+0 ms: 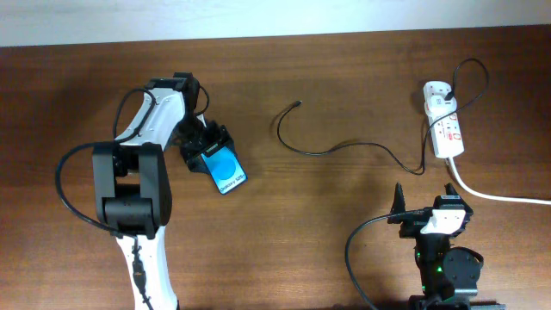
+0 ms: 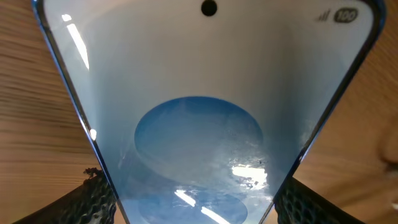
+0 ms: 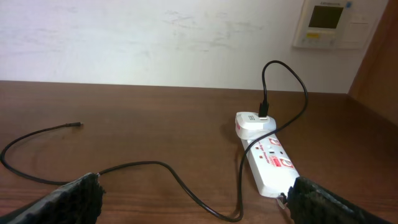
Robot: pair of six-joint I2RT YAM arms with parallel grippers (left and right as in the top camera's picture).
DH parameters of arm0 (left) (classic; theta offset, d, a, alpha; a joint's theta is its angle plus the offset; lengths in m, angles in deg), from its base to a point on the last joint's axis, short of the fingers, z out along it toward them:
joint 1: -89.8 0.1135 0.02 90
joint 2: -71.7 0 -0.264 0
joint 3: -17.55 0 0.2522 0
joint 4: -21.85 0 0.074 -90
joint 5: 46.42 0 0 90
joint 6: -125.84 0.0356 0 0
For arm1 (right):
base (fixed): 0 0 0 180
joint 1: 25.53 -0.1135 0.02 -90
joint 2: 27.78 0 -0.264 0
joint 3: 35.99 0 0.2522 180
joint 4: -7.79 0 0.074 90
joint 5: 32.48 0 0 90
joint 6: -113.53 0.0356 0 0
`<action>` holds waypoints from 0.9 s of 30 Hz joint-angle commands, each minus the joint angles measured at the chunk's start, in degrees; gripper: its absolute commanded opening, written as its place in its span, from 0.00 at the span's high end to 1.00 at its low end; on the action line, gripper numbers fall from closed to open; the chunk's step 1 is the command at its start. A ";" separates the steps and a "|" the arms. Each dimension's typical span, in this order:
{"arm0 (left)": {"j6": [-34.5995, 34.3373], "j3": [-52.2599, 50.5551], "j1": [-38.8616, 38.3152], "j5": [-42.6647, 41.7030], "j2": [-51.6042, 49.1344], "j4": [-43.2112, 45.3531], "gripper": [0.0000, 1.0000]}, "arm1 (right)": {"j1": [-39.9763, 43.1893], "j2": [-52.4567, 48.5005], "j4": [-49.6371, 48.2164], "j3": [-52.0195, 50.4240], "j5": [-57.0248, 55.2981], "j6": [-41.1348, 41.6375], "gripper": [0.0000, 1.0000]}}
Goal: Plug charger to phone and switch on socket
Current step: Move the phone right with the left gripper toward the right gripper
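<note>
The phone shows a blue screen and lies slanted at the left of the table. My left gripper is shut on its upper end. In the left wrist view the phone fills the frame, and both black fingers press its edges. The charger is a thin black cable with its free tip lying loose mid-table. Its other end runs to a white plug on the socket. My right gripper stands open near the front edge, apart from the socket and the charger.
A thick white cord runs from the socket off the right edge. A white wall lies behind the table's far edge, with a wall panel at the upper right. Bare brown wood stretches between the phone and the cable tip.
</note>
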 commanded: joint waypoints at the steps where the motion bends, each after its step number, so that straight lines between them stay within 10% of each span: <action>1: 5.35 1.25 0.35 -7.45 -0.50 -0.04 0.32 | 0.22 0.26 0.13 -0.46 0.31 0.04 0.02; 27: 14.25 1.25 0.35 -42.05 -0.50 2.12 0.37 | 0.22 0.26 0.13 -0.46 0.31 0.04 0.02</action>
